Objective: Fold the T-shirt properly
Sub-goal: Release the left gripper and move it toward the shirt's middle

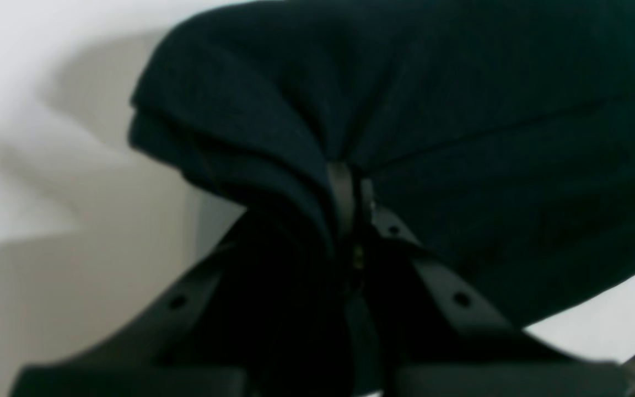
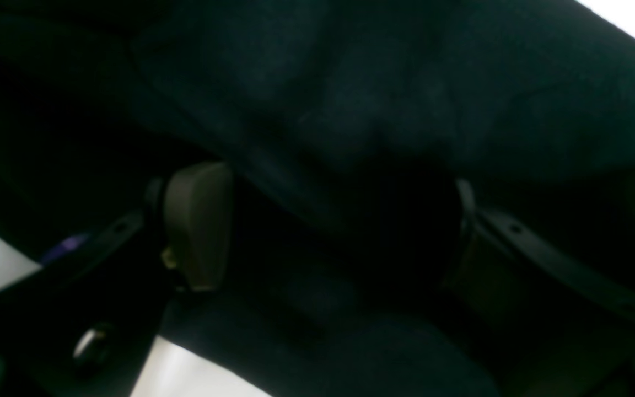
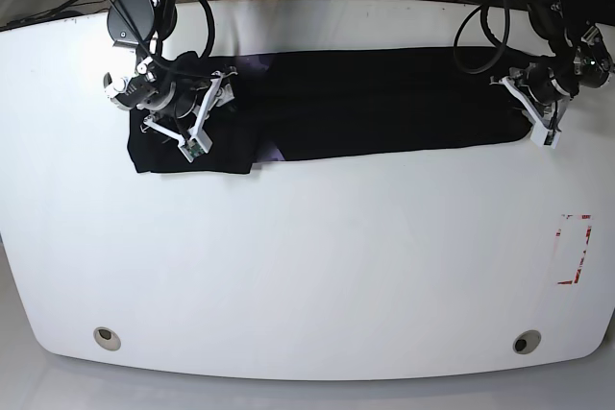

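Broadly, the white counter (image 3: pixel 307 266) carries the black T-shirt (image 3: pixel 384 103), folded into a long band across its far half. At the band's ends, the left tool (image 1: pixel 353 187) pinches bunched cloth, and the right tool (image 2: pixel 339 220) stands wide over dark fabric.

In the left wrist view the T-shirt (image 1: pixel 461 138) was blurred and ran off the top and right edges; its gathered folds hid the tips of the left tool (image 1: pixel 352 190). In the right wrist view the dark cloth filled most of the picture, and shadow obscured the space between the fingers (image 2: pixel 199 226) of the right tool (image 2: pixel 339 231). In the base view the surface (image 3: pixel 307 266) was cut off at the left and right sides, and the print's detail was too small to read.
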